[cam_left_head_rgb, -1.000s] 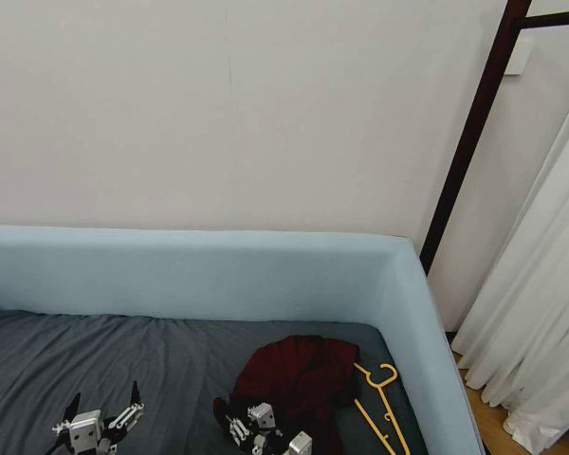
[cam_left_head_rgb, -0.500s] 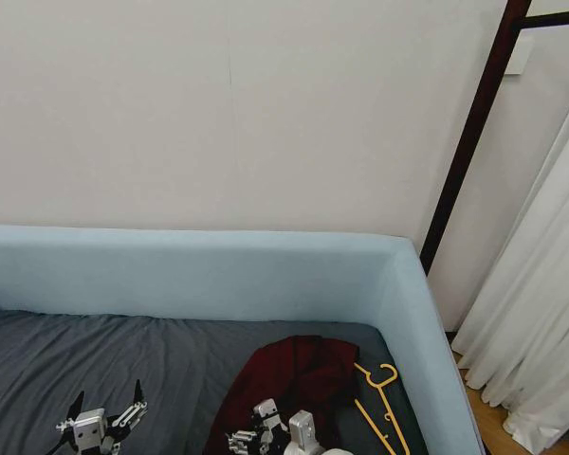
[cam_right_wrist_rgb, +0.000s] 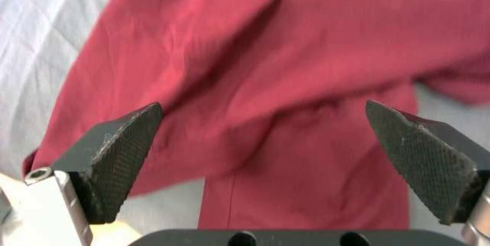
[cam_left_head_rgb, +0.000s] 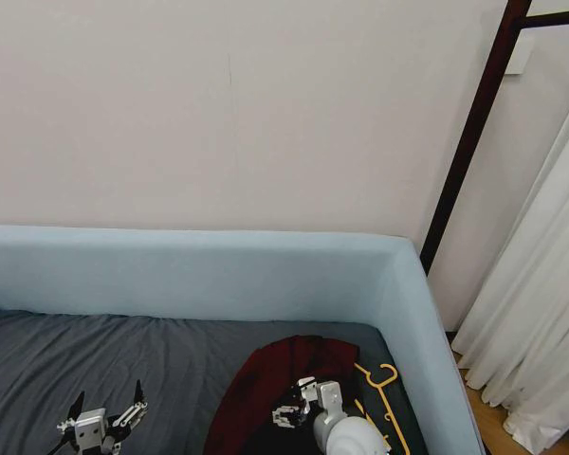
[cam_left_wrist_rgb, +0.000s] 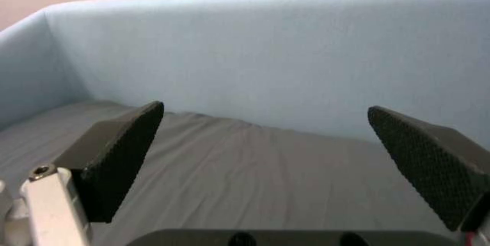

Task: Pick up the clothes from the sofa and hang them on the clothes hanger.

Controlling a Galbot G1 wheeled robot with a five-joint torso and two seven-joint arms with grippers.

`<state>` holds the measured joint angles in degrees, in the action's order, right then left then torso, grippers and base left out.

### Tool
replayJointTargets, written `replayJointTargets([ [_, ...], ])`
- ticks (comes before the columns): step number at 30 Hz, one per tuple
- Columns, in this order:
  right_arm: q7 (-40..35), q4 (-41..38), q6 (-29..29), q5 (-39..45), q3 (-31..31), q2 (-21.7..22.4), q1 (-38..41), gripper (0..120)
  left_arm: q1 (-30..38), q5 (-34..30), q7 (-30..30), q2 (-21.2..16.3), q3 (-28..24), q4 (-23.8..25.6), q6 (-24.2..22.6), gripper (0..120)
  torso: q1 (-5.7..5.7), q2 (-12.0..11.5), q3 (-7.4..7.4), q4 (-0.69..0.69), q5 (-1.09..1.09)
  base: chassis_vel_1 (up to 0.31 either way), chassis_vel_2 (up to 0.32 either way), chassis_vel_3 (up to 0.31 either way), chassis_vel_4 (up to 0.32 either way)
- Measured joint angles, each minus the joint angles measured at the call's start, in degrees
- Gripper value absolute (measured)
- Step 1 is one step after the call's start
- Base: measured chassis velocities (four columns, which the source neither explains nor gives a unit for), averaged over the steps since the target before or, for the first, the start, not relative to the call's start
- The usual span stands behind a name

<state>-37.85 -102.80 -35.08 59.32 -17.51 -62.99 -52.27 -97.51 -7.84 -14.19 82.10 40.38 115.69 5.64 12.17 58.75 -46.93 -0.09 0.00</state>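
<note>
Left gripper [cam_left_head_rgb: 107,406] hangs low on the robot's left, jaws spread wide, right gripper [cam_left_head_rgb: 286,414] low near centre, pointing down, jaws equally wide.

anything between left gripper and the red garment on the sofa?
Nothing: head view shows bare grey seat between the left gripper and the red garment.

The left gripper [cam_left_head_rgb: 105,409] has a silver-grey metal body and thin black fingers [cam_left_wrist_rgb: 123,151], wedge-shaped with fine diamond-textured faces. A white bracket [cam_left_wrist_rgb: 54,206] beside one finger carries a socket-head screw [cam_left_wrist_rgb: 40,171]. The right gripper [cam_left_head_rgb: 294,406] is built alike, on a rounded white wrist [cam_left_head_rgb: 353,438]. A black bar [cam_left_wrist_rgb: 306,238] with two holes spans each base.
</note>
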Motion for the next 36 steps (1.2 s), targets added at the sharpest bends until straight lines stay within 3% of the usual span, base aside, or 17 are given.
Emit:
replayJointTargets([
  [19,2.7,11.3,7.3,1.5,3.2,-8.1,-2.6,99,-0.7,0.1,-0.1,-0.9,1.3,0.4,0.0,100,-0.01,0.0,0.0,0.01,-0.01,0.0,0.0,0.0,0.0],
  [33,6.7,15.4,8.4,-2.4,5.6,-10.9,-4.6,53,-0.3,0.1,-0.3,-0.7,1.0,-0.1,0.0,100,0.0,0.0,0.0,0.01,-0.01,0.0,0.0,0.0,0.0],
  [36,8.7,15.7,8.7,-3.4,5.7,-11.1,-5.1,39,-0.2,0.2,-0.3,-0.5,0.9,-0.4,0.1,100,-0.01,0.0,0.0,0.01,-0.01,0.0,0.0,0.0,0.0],
])
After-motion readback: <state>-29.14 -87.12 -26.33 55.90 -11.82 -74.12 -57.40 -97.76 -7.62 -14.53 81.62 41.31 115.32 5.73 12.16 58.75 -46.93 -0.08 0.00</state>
